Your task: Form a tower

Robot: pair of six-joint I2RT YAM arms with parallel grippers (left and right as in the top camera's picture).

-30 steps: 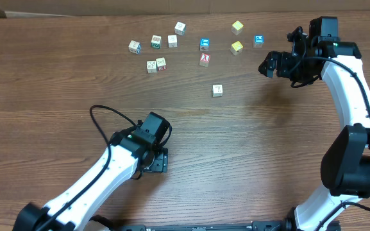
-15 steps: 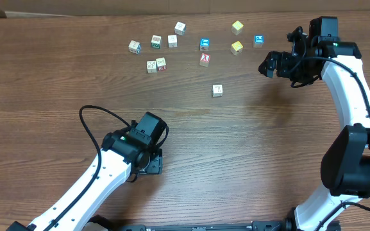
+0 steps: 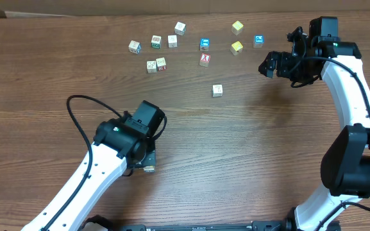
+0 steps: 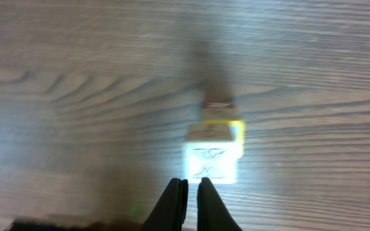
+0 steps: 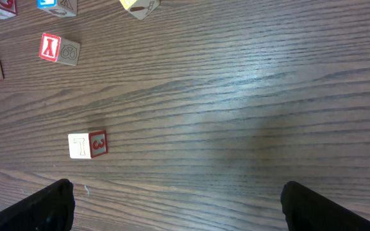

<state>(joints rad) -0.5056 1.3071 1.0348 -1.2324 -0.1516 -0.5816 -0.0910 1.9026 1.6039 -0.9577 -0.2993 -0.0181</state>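
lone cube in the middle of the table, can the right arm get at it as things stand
Likely yes: the lone cube sits by itself, only bare table lies between it and the right gripper, whose jaws stand open.

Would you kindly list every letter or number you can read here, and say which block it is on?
"7" on the pale face, "3" on the red-framed face: lone cube.
Perhaps "X", unsure: red-faced cube.
Top print of the tower: blurred.
Everything else: too small to read.
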